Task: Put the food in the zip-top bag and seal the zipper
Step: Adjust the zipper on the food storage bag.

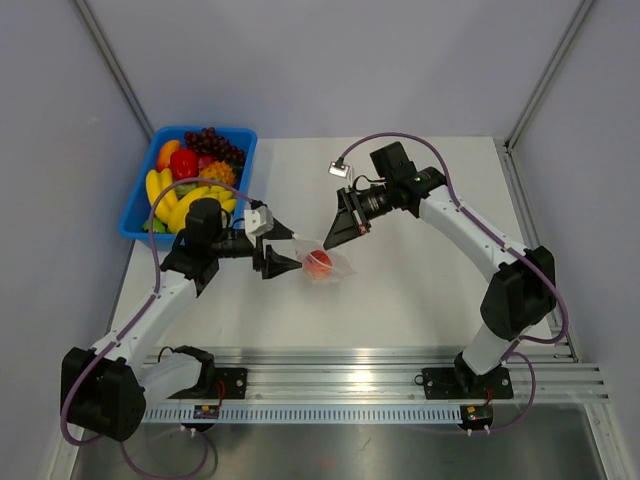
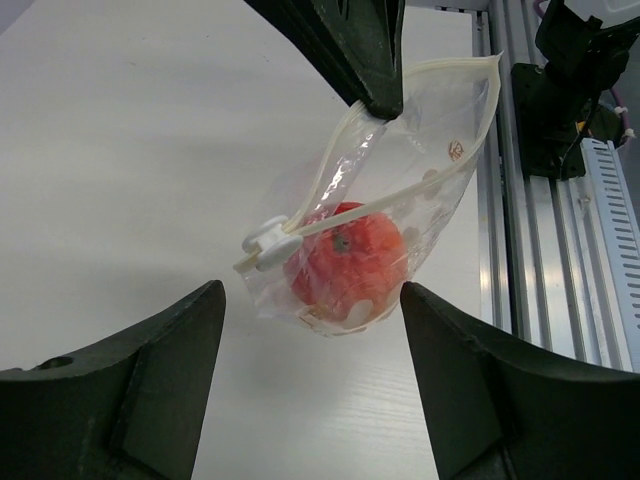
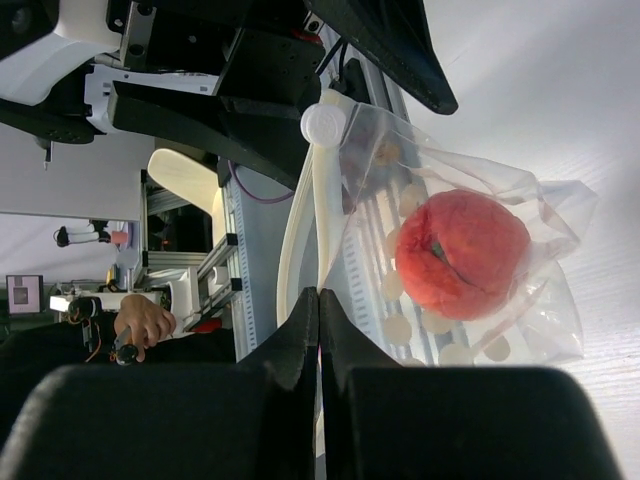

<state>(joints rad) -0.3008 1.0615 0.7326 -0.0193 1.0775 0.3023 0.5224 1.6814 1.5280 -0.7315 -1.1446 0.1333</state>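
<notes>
The see-through zip-top bag (image 1: 335,265) hangs above mid-table with the orange-red peach (image 1: 319,263) inside it. In the left wrist view the peach (image 2: 350,262) fills the bottom of the bag (image 2: 440,130). The cream zipper strip (image 2: 440,180) gapes open, with a white slider (image 2: 268,243) at its lower end. My right gripper (image 1: 327,243) is shut on one lip of the bag's mouth (image 3: 320,300). My left gripper (image 1: 292,262) is open and empty, its fingers (image 2: 160,380) apart just short of the bag. The bag hangs clear of the table.
A blue bin (image 1: 135,210) of bananas, grapes and other fruit stands at the back left. The aluminium rail (image 1: 380,365) with the arm bases runs along the near edge. A person's hand (image 3: 145,320) shows beyond the table.
</notes>
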